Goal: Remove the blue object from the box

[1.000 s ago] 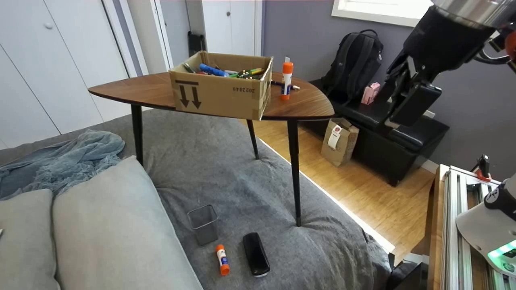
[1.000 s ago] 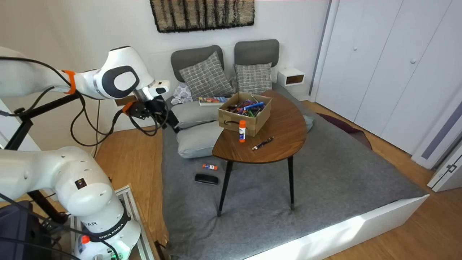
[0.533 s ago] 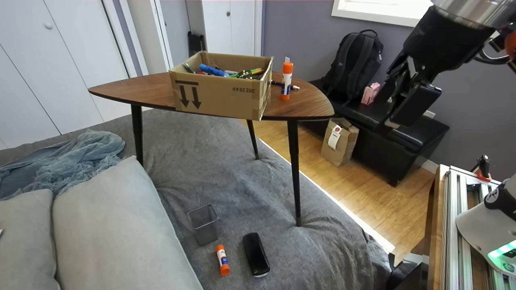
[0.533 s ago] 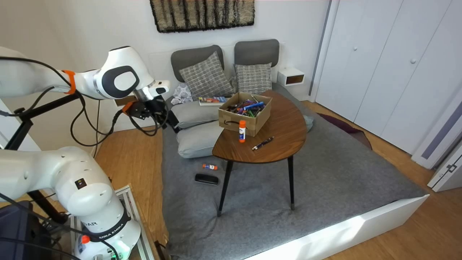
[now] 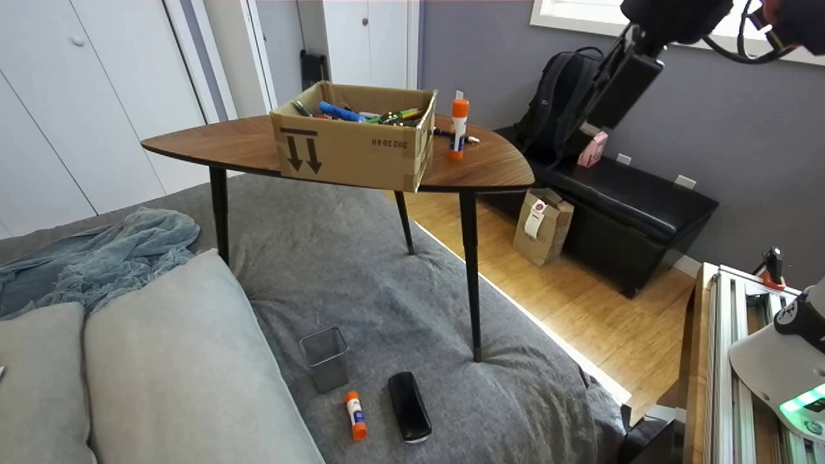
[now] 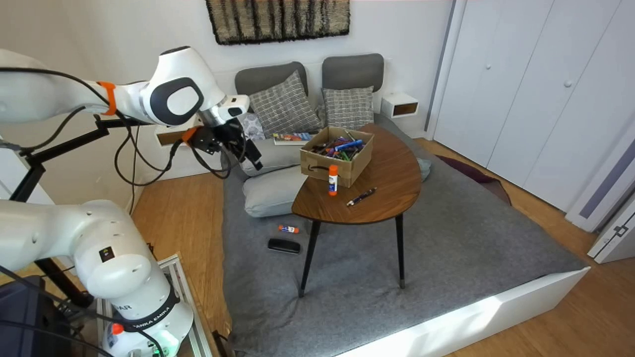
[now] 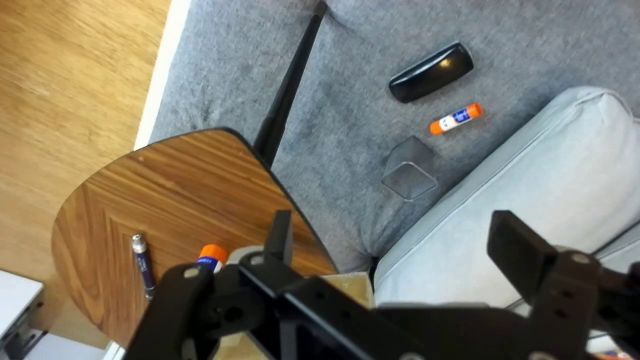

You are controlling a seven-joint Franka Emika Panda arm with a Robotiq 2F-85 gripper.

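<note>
The blue object (image 5: 341, 113) lies among several pens and markers inside the cardboard box (image 5: 351, 154), its upper side showing. An exterior view from across the room also shows the blue object (image 6: 349, 145) on top of the pile. In the wrist view only parts of the box (image 7: 354, 286) appear past the gripper body, and the blue object is hidden there. My gripper (image 7: 392, 220) is open, its two fingers wide apart with nothing between them. It hangs in the air beside the table, apart from the box, as an exterior view shows (image 6: 256, 157).
The box stands on a wooden table (image 6: 392, 183) with thin black legs. An upright glue stick (image 5: 458, 129) and a pen (image 6: 361, 197) share the tabletop. Below on the grey bed are a black case (image 7: 431, 72), another glue stick (image 7: 455, 119), a mesh cup (image 7: 410, 170) and cushions (image 6: 275, 193).
Over the last half second my gripper has risen and moved closer to the table and box. Before that it was still. The box and its contents have not moved.
</note>
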